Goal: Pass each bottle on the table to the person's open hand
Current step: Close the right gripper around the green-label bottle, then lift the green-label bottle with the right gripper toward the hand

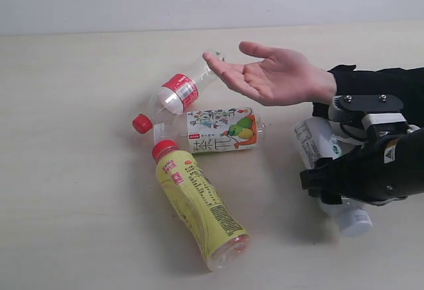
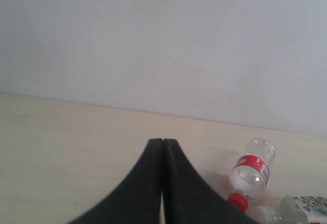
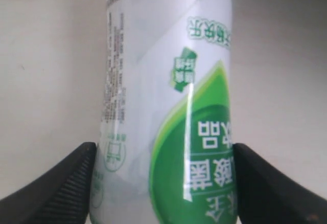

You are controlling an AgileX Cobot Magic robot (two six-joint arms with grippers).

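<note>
Four bottles lie on the table (image 1: pixel 73 138). The yellow bottle (image 1: pixel 199 210) with a red cap is at the front. Behind it lie the illustrated-label bottle (image 1: pixel 222 130) and the clear red-label bottle (image 1: pixel 180 91), also seen as the red-label bottle (image 2: pixel 251 169). At the right, my right gripper (image 1: pixel 329 185) is shut on the white-capped bottle (image 1: pixel 317 139); its green-and-white label (image 3: pixel 168 81) fills the right gripper (image 3: pixel 164 155), with both pads against its sides. The person's open hand (image 1: pixel 271 75) hovers palm-up just behind. My left gripper (image 2: pixel 162 141) is shut on nothing, above bare table.
The person's dark sleeve (image 1: pixel 377 81) comes in from the right edge, close behind my right arm. A pale wall (image 2: pixel 163 40) stands behind the table's far edge. The illustrated-label bottle (image 2: pixel 306 206) shows at the corner of the left wrist view.
</note>
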